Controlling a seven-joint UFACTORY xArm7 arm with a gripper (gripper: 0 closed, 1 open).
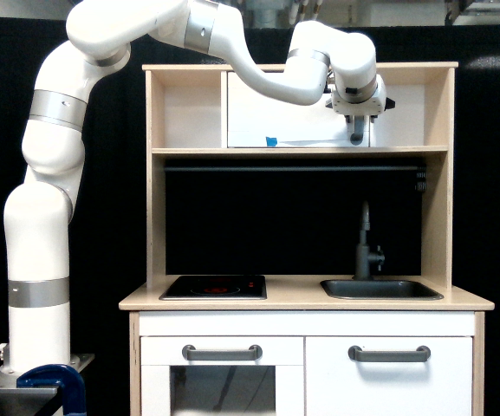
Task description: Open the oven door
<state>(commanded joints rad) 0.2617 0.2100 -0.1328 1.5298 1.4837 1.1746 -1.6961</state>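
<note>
The oven door [275,117] is the wide white panel in the upper shelf of the toy kitchen, with a small piece of blue tape [271,140] near its bottom edge. It looks flush with the cabinet. My gripper [357,132] points nearly level in front of the door's right edge, where the handle is hidden behind it. Its fingers are fully open, but I cannot make out whether they are around the handle.
Left of the door is an open shelf compartment [186,108]. Below are a hob [214,287], a sink [381,289] with a grey faucet [364,243], and two lower white doors [222,373] [388,373] with horizontal grey handles. My arm's base stands at the exterior view's left.
</note>
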